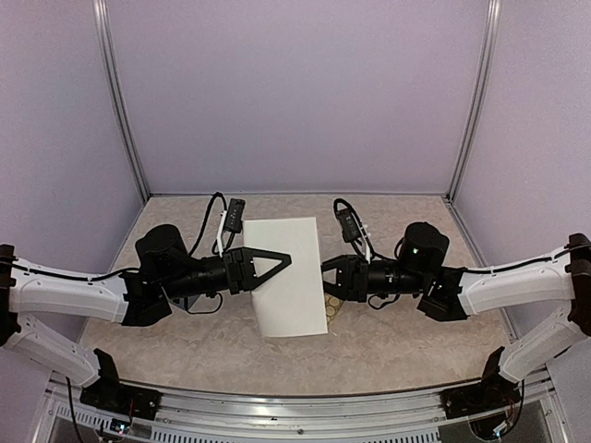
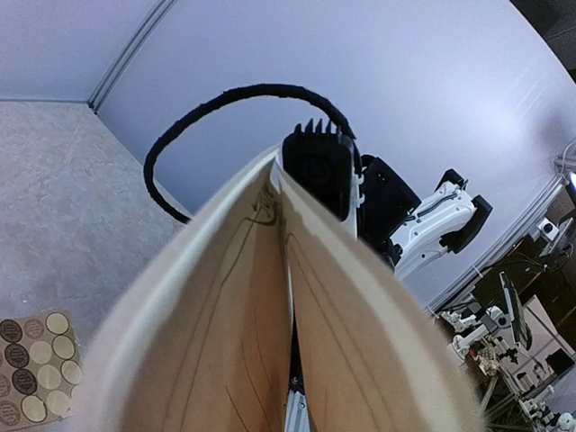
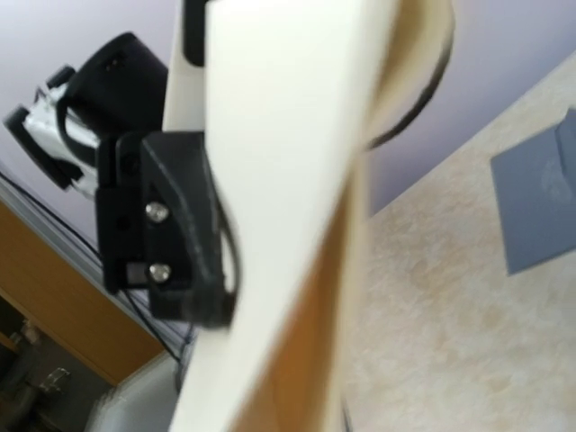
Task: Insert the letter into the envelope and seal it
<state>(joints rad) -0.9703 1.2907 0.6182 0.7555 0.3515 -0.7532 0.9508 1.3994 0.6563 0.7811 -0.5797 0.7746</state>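
Observation:
The letter (image 1: 289,277) is folded, white back up, and held above the table between both grippers. My left gripper (image 1: 283,261) is shut on its left side, one finger lying on top of the sheet. My right gripper (image 1: 326,271) is opening at its right edge. In the left wrist view the beige lined inner faces of the letter (image 2: 225,342) fold towards each other and hide my fingers. In the right wrist view the letter's white back (image 3: 279,162) fills the middle. The blue-grey envelope (image 3: 540,202) lies flat on the table; in the top view it is hidden.
A tan sheet of round gold and brown stickers (image 1: 333,305) lies on the table under the right gripper, and also shows in the left wrist view (image 2: 36,369). Purple walls close in the back and both sides.

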